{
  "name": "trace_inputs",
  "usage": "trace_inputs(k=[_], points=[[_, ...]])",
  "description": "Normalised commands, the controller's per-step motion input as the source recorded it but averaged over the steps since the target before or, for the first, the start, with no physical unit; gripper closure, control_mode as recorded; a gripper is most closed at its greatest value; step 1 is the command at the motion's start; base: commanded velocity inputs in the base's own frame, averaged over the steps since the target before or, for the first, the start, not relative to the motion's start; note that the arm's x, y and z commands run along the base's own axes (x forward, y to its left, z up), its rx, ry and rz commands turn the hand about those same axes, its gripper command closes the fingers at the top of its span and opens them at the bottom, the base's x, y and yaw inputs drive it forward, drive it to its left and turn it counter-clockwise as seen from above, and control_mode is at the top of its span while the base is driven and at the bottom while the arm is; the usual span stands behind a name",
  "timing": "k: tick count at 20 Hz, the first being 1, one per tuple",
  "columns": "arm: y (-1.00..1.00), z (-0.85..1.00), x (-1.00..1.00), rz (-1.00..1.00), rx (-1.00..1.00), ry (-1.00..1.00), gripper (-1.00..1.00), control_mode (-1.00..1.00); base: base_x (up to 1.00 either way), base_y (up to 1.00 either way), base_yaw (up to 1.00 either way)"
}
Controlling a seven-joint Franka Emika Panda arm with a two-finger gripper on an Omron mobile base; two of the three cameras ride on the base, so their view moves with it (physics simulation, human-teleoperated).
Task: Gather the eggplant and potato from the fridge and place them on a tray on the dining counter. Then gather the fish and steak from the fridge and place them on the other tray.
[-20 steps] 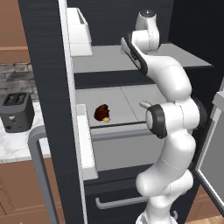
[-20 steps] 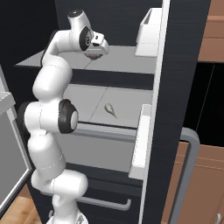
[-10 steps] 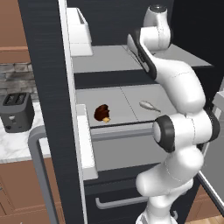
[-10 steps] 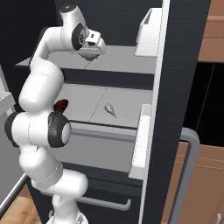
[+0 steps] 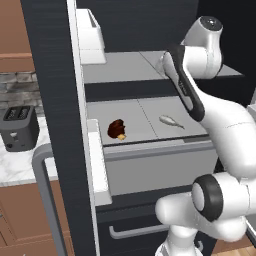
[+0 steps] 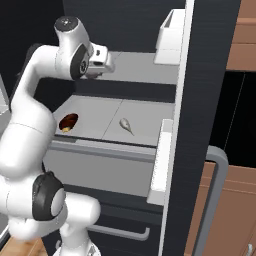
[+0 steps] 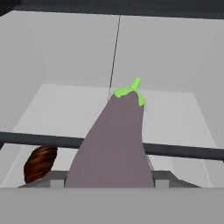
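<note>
Holding one eggplant (image 7: 113, 144) pinched in our jaws, we hover inside the fridge (image 5: 50, 75); on the shelf below the jaws lie one fish (image 5: 171, 121) and one steak (image 5: 117, 129).

A black toaster (image 5: 19, 127) stands on a white marble counter (image 5: 20, 167) at the left of the left base view, against a grey stone backsplash (image 5: 17, 90). Brown wood cabinets (image 5: 20, 215) run below the counter, and more brown wood (image 5: 12, 35) hangs above the backsplash. In the right base view, brown wood cabinetry (image 6: 235, 210) fills the lower right, with a dark recess (image 6: 232, 120) above it and more wood (image 6: 245, 25) at the top right. A strip of wood floor (image 6: 20, 245) shows at the lower left corner. The light is even and soft.
</note>
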Motion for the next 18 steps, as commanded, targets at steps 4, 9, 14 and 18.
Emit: trace_inputs(k=[4, 9, 14, 18], points=[[0.00, -0.06, -1.00, 0.16, 0.03, -0.06, 1.00, -1.00, 0.00, 0.00, 0.00], [0.01, -0.27, -0.98, 0.06, 0.00, 0.02, 1.00, -1.00, 0.00, 0.00, 0.00], [0.00, -0.32, -0.92, 0.00, 0.00, 0.01, 1.00, -1.00, 0.00, 0.00, 0.00], [0.00, -0.35, -0.76, 0.00, 0.00, 0.03, 1.00, -1.00, 0.00, 0.00, 0.00]])
